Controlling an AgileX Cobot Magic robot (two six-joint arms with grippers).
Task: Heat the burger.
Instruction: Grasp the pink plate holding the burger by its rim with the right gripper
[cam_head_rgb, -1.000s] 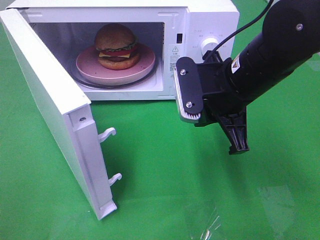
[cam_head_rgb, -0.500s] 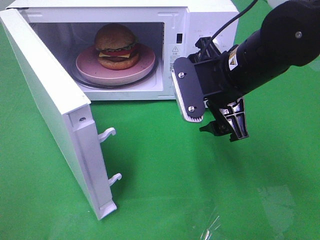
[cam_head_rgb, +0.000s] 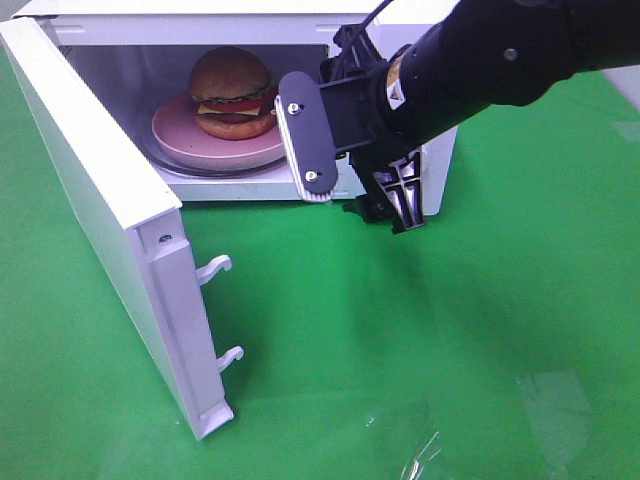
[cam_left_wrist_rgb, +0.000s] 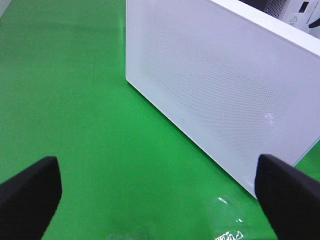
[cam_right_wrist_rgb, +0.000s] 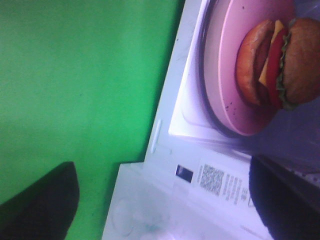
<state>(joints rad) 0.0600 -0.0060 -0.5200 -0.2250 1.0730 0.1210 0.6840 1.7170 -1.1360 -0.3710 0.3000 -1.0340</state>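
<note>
Right gripper (cam_head_rgb: 352, 195) hangs wide open and empty before the microwave's (cam_head_rgb: 400, 20) front, touching nothing that can be made out. Left gripper (cam_left_wrist_rgb: 160, 190), also spread and empty, faces the open door (cam_left_wrist_rgb: 220, 95). Burger (cam_head_rgb: 233, 92) sits on a pink plate (cam_head_rgb: 175, 135) inside the oven, over a green surface (cam_head_rgb: 480, 330).

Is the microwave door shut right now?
No, the microwave door stands swung wide open, leaving the burger on its pink plate in plain sight inside the cavity.
</note>
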